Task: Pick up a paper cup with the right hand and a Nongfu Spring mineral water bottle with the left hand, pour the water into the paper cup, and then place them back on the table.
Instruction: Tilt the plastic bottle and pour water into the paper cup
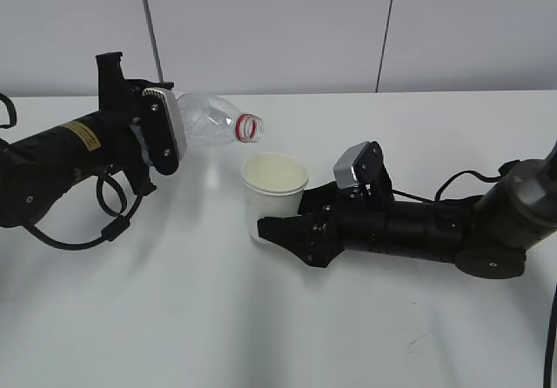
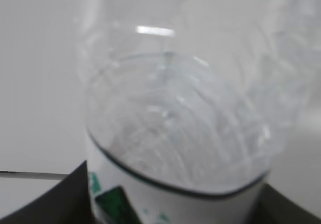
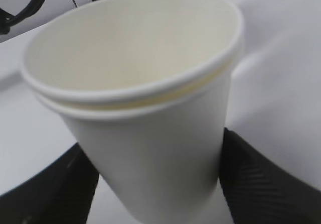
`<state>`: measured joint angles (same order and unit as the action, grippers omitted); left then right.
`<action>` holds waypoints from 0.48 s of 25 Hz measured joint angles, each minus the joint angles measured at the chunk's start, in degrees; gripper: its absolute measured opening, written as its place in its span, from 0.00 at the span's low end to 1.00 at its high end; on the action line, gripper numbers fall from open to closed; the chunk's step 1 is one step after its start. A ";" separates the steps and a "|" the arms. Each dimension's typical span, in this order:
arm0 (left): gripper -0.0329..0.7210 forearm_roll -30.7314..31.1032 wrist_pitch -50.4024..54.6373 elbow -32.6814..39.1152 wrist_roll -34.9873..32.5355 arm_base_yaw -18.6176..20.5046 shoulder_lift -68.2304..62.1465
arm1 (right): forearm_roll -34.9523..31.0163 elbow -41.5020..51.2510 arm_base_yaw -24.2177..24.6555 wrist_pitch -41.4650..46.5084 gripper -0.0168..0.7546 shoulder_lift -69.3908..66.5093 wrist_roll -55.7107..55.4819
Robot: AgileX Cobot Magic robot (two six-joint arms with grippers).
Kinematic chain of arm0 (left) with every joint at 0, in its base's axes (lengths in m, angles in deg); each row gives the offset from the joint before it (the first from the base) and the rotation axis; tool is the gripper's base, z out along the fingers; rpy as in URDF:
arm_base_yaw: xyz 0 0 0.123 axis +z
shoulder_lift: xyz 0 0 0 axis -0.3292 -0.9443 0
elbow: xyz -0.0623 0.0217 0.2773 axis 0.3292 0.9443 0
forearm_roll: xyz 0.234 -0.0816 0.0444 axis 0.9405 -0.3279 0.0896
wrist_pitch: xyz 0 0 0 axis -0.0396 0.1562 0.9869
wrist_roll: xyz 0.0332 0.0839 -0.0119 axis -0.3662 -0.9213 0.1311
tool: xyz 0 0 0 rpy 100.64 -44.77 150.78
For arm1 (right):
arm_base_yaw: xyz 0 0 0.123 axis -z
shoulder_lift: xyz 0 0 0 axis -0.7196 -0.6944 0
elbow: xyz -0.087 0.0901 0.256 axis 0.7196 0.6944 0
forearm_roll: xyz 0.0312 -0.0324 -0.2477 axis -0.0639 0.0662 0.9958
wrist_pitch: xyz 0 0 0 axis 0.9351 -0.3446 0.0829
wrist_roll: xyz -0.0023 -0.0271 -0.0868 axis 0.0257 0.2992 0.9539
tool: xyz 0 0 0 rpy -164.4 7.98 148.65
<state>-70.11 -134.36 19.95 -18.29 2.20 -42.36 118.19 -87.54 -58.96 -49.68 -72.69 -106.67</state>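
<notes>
Mid-pour, seemingly. Left hand (image 1: 161,136) clamped on the bottle (image 1: 209,120), tipped almost flat, open red-ringed mouth pointing right and sitting just above and left of the cup (image 1: 275,195) rim. No cap visible. Right hand (image 1: 291,230) low over the table (image 1: 278,336), fingers (image 3: 261,179) pinching the cup at its lower sides; cup upright, leaning a touch in the right wrist view. Hard to tell whether the cup stands on the table or hangs just above it. Cream inside looks dry; no water visible in it, and no stream at the mouth. Bottle looks clear, nearly empty in the left wrist view; water level impossible to judge.

To pour well: bring the mouth over the cup's middle, not the near rim. Tilt further slowly, neck downward. Keep the cup level and steady, grip light enough not to crush paper.
</notes>
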 joint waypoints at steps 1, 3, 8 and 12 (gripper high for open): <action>0.58 -0.05 -0.31 0.00 -0.21 0.00 0.00 | 0.00 0.00 0.00 0.00 0.72 0.00 0.00; 0.58 -0.04 -1.19 0.00 -0.49 0.00 0.00 | 0.00 0.00 0.00 0.00 0.72 0.00 -0.09; 0.58 -0.04 -2.96 0.00 -1.42 0.00 0.00 | 0.00 0.00 0.00 0.00 0.72 0.00 -0.09; 0.58 -0.04 -2.96 0.00 -2.89 0.00 0.00 | 0.10 0.00 0.00 0.00 0.72 0.00 -0.09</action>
<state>-70.15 -137.32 19.95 -21.18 2.20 -42.36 118.29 -87.54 -58.96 -49.68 -72.69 -106.76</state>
